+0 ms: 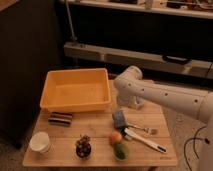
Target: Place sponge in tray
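sponge on table outside yellow tray, gripper close by, jaws apart

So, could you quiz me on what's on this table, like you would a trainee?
1. True or false: the sponge lies in the tray.
2. The gripper hangs: A inside the tray; B just right of the tray, behind the sponge; C left of the tray.
3. What stands at the table's front left corner?
Key: 1 false, it lies on the table; 2 B; 3 a white cup.
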